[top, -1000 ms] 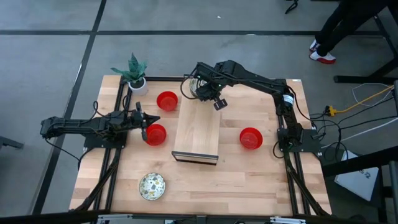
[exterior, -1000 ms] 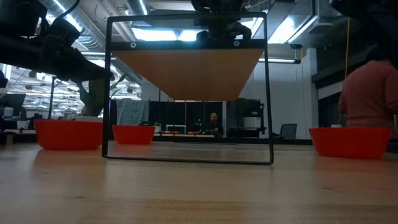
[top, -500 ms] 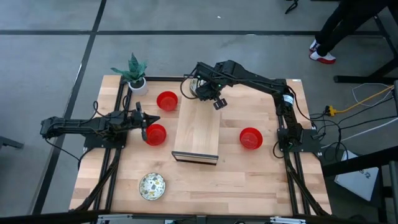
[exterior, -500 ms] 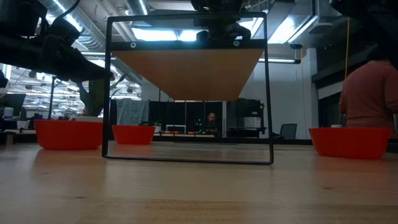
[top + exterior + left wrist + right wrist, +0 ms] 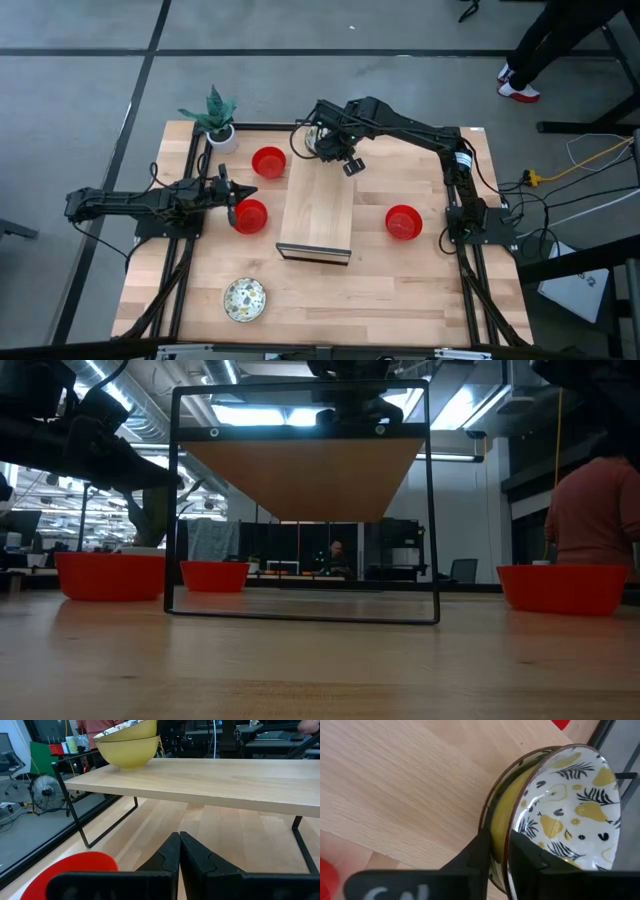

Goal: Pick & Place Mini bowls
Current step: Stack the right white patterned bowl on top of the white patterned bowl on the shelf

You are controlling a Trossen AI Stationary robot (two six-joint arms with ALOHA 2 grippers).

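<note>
Two patterned mini bowls, yellow outside, stand stacked (image 5: 131, 742) on the far end of a raised wooden shelf (image 5: 318, 215). My right gripper (image 5: 499, 840) hangs over them (image 5: 338, 152), pointing steeply down, one finger inside the top bowl (image 5: 570, 805) and one outside its rim. Three red mini bowls sit on the table (image 5: 268, 162) (image 5: 250, 215) (image 5: 402, 222). A third patterned bowl (image 5: 244, 299) sits near the front left. My left gripper (image 5: 232, 200) waits shut beside the middle-left red bowl (image 5: 75, 870). My right gripper straddles the top bowl's rim (image 5: 506, 827) from above, slanting down, one finger (image 5: 527, 855) inside and one (image 5: 479, 851) against the yellow outer side. Whether the fingers touch the wall, I cannot tell. The stack rests on the shelf.
A small white pot with a green plant (image 5: 218, 125) stands at the far left corner. The shelf stands on thin black wire legs (image 5: 432, 510), with room beneath it. A person stands beyond the table's far right (image 5: 540, 50).
</note>
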